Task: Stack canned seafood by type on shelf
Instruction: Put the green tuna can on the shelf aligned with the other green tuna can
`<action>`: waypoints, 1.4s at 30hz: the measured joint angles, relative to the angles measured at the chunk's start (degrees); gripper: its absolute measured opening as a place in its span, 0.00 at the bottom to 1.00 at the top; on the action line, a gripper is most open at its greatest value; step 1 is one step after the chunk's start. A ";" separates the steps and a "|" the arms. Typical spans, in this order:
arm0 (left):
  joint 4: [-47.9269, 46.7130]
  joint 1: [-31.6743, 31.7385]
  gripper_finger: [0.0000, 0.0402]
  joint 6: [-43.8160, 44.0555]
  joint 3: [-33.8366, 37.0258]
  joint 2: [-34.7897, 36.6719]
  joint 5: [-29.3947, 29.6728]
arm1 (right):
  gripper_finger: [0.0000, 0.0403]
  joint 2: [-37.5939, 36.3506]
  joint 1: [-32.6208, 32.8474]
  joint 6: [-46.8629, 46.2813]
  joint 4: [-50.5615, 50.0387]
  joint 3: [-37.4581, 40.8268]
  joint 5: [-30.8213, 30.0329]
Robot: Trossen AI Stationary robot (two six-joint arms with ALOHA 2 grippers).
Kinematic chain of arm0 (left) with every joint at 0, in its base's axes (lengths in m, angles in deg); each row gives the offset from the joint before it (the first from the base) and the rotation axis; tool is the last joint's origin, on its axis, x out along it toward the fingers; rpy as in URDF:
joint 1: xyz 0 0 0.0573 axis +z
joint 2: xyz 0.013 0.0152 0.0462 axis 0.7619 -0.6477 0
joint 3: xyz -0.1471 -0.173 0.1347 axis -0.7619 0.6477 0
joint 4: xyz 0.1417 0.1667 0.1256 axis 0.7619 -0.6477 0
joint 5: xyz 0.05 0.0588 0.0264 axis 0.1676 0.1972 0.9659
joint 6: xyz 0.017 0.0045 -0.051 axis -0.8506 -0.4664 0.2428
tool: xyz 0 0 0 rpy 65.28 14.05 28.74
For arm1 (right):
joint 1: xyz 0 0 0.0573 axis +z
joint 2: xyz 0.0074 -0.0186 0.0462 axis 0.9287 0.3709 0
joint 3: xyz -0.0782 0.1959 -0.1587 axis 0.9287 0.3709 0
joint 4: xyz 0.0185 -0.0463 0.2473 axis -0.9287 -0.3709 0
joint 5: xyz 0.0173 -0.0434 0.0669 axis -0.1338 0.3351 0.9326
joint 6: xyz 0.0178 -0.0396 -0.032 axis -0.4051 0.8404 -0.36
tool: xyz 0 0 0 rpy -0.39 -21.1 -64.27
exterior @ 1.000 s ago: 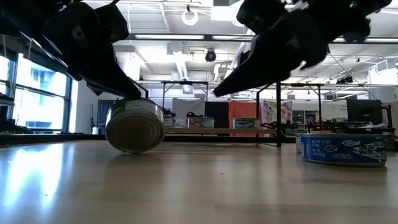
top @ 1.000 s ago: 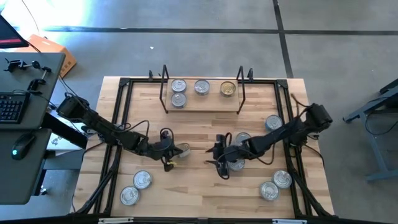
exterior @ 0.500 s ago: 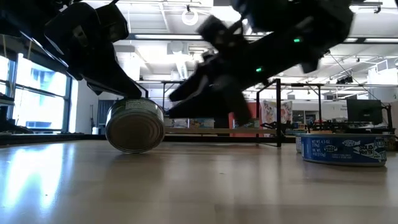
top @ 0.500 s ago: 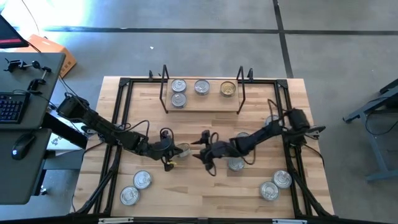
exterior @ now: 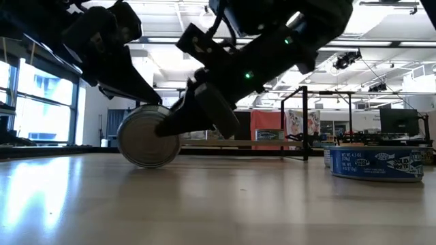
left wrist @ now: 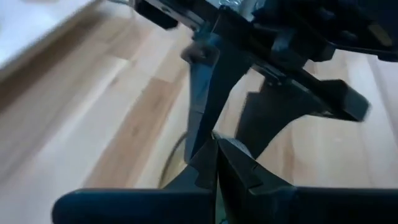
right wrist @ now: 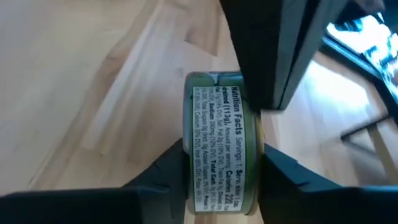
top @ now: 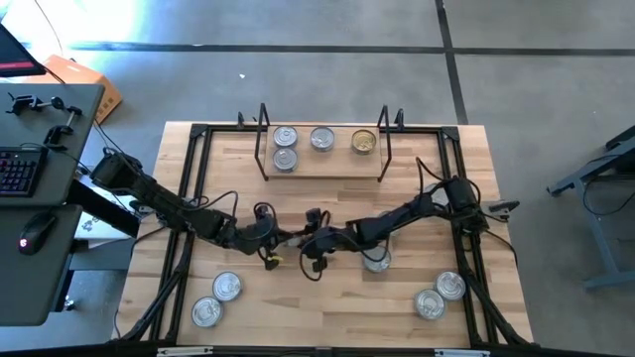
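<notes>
green-labelled tin (right wrist: 221,143) standing on its edge mid-worktop (top: 327,297), right tool (right wrist: 217,171) with fingers apart on either side of it, left tool (top: 281,239) shut at the top of the same tin, shelf (top: 322,159) behind holding four tins

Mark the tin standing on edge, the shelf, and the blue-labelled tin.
tin on edge (exterior: 144,143), low view, its round face.
shelf (top: 337,159), high view, bare front of board.
blue-labelled tin (exterior: 376,165), low view, its label.
</notes>
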 joint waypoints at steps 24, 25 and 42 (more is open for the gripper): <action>12.63 2.77 0.51 -19.32 0.01 -3.96 2.61 | 0.31 -0.53 9.02 -17.43 70.19 36.14 -15.11; 15.39 3.22 0.56 -20.87 0.01 -5.41 1.89 | 0.31 -0.61 9.16 -17.34 70.37 35.86 -14.89; 34.90 5.25 0.68 -29.69 0.03 -14.73 -16.68 | 0.31 -1.29 9.49 -9.71 68.53 33.35 -4.36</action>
